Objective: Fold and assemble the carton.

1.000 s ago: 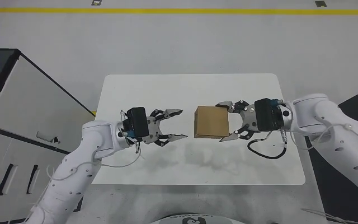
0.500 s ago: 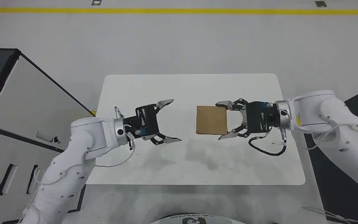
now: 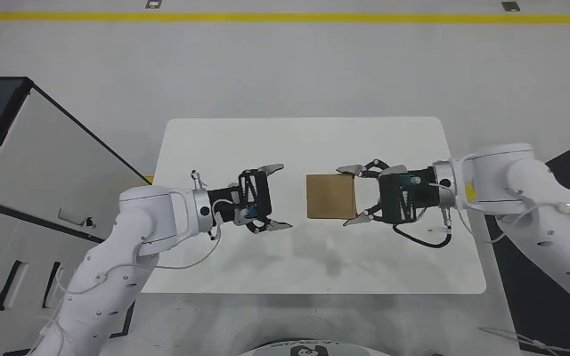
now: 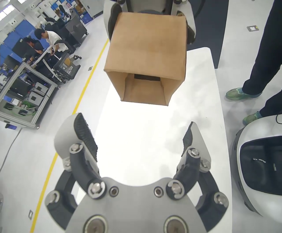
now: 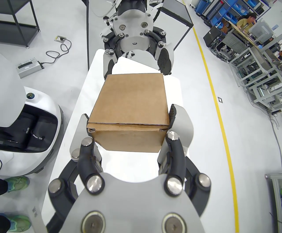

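My right claw (image 3: 346, 196) pinches the carton (image 3: 329, 197) by its closed end, a finger on each side, near the middle of the white table (image 3: 294, 138). From above, this claw sits at the carton's 3 o'clock. My left claw (image 3: 281, 197) hangs at its 9 o'clock, fingers spread wide, apart from the carton and facing its open end.

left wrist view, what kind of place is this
Probably a robotics lab or factory floor: a yellow floor line, metal-frame workbenches loaded with equipment, and blue storage bins.
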Controlling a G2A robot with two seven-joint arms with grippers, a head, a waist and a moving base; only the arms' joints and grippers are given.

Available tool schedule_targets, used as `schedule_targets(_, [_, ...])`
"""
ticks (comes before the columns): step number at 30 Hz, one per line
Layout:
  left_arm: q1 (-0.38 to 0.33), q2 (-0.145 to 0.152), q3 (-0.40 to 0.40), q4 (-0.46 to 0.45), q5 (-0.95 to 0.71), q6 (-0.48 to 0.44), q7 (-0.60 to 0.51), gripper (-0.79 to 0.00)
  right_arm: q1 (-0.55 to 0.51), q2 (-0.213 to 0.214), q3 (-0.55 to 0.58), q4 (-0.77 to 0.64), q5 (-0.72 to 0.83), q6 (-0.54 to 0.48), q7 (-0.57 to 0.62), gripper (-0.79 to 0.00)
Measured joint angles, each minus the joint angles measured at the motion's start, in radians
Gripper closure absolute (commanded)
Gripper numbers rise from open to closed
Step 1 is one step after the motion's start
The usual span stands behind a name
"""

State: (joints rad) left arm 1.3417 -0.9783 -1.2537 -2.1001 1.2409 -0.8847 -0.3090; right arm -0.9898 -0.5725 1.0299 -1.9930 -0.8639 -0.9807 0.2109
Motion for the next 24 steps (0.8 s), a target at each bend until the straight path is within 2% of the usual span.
schedule_targets(4, [0.001, 0.000, 0.002, -0.002, 0.001, 0.000, 0.018, -0.785, -0.001, 0.000, 0.000, -0.002, -0.001, 0.002, -0.001, 0.000])
schedule_targets(8, [-0.020, -0.004, 0.040, -0.012, 0.007, -0.006, 0.013, -0.785, 0.007, -0.009, -0.010, -0.044, -0.044, 0.018, 0.016, 0.000])
schedule_targets(11, [-0.056, -0.008, 0.074, -0.004, -0.008, -0.010, -0.004, -0.785, 0.026, -0.020, -0.028, -0.047, -0.067, 0.014, 0.032, 0.000])
schedule_targets(14, [-0.077, -0.011, 0.096, 0.000, -0.005, 0.016, -0.067, -0.785, 0.047, -0.028, -0.043, -0.046, -0.074, 0.011, 0.048, 0.000])
schedule_targets(24, [-0.070, -0.010, 0.099, -0.010, 0.013, 0.039, -0.070, -0.785, 0.038, -0.033, -0.048, -0.059, -0.092, 0.031, 0.065, 0.000])
